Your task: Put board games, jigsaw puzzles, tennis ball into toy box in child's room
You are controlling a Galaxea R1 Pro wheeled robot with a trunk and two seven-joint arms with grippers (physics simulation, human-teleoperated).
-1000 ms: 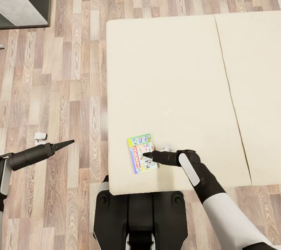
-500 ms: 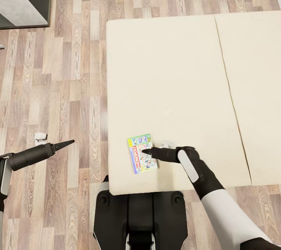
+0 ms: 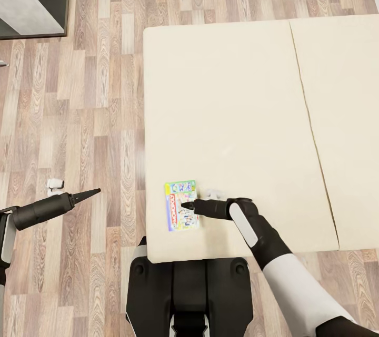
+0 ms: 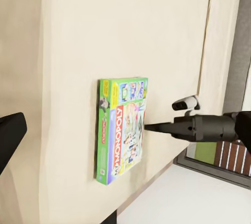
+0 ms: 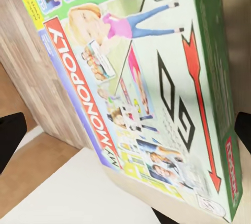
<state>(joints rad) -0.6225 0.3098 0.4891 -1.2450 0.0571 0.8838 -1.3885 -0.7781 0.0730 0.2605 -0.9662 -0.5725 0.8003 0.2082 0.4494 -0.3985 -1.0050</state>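
Right now the white-and-green board game [image 3: 182,205], a "My Monopoly" box, lies flat on the bed [image 3: 237,90] near its front edge, at about 6 o'clock of the beige sheet and close to the corner at 7 o'clock. The right gripper [image 3: 185,204] reaches toward 9 o'clock with its tip resting on top of the box lid; the fingers look spread wide open rather than drawn together, so nothing is gripped. In the right wrist view the box [image 5: 141,88] lies close under the camera, with dark finger edges far out at either side, so the gripper is open wide. The left gripper [image 3: 92,191] hangs over the wood floor [image 3: 79,90] at 9 o'clock, well apart from the bed, open wide and holding nothing.

The risk I judge: with only a tip pressing on the lid, the box may slide toward the bed's edge and drop to the floor, or swivel out from under the contact.
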